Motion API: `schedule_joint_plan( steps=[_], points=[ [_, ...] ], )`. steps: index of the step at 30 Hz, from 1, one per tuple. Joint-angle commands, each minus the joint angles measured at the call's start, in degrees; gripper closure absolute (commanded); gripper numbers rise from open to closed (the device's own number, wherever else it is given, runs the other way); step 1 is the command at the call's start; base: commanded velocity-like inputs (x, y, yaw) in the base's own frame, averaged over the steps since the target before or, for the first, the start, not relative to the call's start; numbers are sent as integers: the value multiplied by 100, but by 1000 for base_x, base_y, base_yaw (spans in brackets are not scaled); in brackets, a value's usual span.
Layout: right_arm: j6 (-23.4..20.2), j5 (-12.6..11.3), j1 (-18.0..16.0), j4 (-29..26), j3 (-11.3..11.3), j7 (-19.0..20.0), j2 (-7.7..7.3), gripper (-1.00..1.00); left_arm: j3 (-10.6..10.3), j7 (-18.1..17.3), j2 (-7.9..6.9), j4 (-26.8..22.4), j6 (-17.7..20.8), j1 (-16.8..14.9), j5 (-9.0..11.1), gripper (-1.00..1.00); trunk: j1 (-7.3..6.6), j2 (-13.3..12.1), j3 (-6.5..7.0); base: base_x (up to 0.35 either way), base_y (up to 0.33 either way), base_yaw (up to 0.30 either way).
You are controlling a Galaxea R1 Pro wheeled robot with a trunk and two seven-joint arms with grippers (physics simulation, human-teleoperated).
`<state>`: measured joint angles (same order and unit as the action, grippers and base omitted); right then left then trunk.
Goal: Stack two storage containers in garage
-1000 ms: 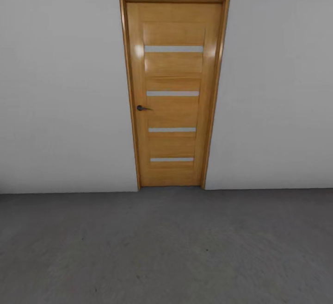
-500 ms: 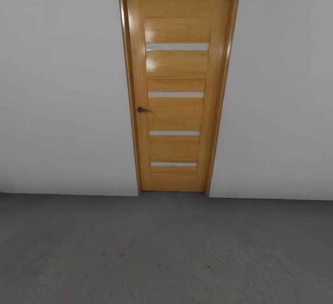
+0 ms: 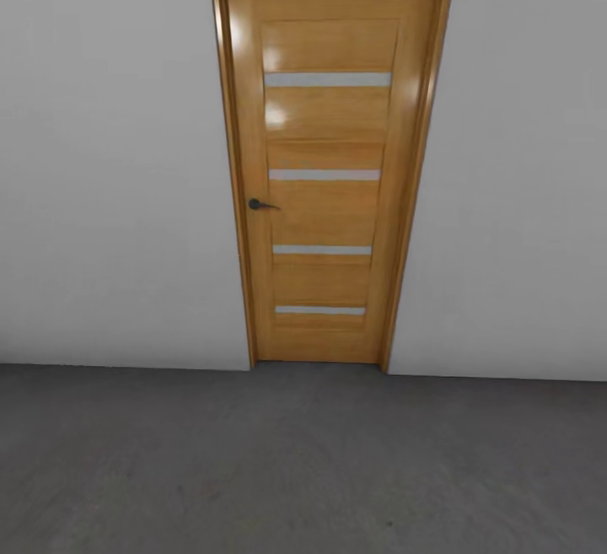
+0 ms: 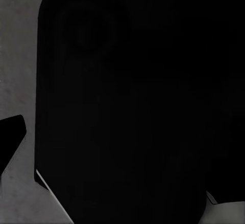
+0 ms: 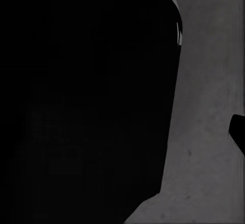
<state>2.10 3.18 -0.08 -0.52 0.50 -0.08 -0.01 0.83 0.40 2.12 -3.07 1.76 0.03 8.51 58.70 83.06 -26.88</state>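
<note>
Right now I see nothing red-orange on my screens, so I cannot tell where the bins are. From the head view I am in the garage, with the floor [image 3: 303,470] stretching dark grey and matte toward a pale grey wall [image 3: 110,166]. Set in that wall, straight ahead, stands a tan door [image 3: 329,166], shut in its frame, with four narrow glass slats [image 3: 327,79] stacked one above another and a dark handle [image 3: 257,204] on its left edge. Light glints off the upper panels. On the left wrist view a big black rounded shape [image 4: 132,106] blocks most of the picture, with slivers of grey floor [image 4: 18,55] at the edges. The right wrist view has a similar black mass [image 5: 81,101] beside a strip of grey floor [image 5: 209,132]. Whether either gripper is spread or pressed together, I cannot tell.
</note>
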Motion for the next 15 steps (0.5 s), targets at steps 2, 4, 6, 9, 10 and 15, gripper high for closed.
schedule_joint_plan(
  steps=[2, 4, 6, 9, 10, 15],
  points=[
    [12, 33, -1, -1, 2, -1, 5, -100, 3, 4, 2, -10, 18, 3, 45, -100, 3, 2, -5, 322, 0, 0],
    [14, 33, -1, -1, 1, -1, 7, -100, 4, 4, 1, -10, 19, 2, 45, -100, 3, 2, -5, 322, 0, 0],
    [18, 29, -1, -1, -3, -1, 5, -100, 4, 4, 0, -10, 18, 1, 45, -100, 3, 2, -5, 322, 0, 0],
    [24, 23, -1, -1, -5, -1, -3, -100, 5, 4, 3, -10, 22, -1, 45, -100, 3, 2, -5, 322, 0, 0],
    [26, 17, -1, -1, -8, -1, -5, -100, 5, 4, 5, -10, 22, 0, 45, -100, 3, 2, -5, 322, 0, 0],
    [27, 9, -1, -1, -26, -1, 18, -100, 5, 4, 8, -10, 22, 2, 45, -100, 3, 2, -5, 322, 0, 0]
  ],
)
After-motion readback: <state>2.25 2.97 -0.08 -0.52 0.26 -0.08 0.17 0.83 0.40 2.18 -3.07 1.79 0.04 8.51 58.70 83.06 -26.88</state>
